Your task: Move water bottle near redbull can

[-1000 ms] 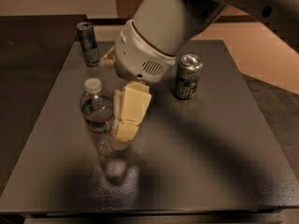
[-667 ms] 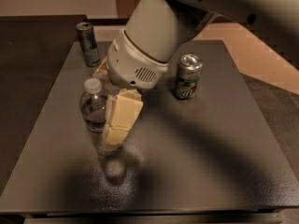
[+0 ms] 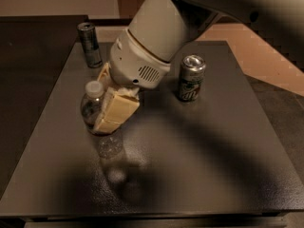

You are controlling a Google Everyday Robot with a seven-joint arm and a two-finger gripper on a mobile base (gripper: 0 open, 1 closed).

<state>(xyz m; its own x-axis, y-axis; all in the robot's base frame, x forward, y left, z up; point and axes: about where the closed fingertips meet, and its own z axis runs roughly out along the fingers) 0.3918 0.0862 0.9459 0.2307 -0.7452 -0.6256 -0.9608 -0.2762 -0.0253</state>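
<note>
The water bottle [image 3: 90, 107], clear with a white cap and a dark, red-edged label band, stands on the left half of the dark table [image 3: 199, 156]. My gripper [image 3: 101, 114] reaches down from the big white arm and is closing on the bottle's upper body. One cream finger [image 3: 118, 109] lies against its right side, the other behind its neck. The bottle rests on the table. The redbull can [image 3: 90, 44], slim and dark with a silver top, stands at the far left corner, well behind the bottle.
A shorter, wider silver can with a green label [image 3: 191, 78] stands right of the arm. The table's left edge is close to the bottle. A tan floor area lies beyond the far right corner.
The gripper has moved left and down onto the bottle, and its fingers are now closing on it. The bottle and both cans have stayed where they were.
</note>
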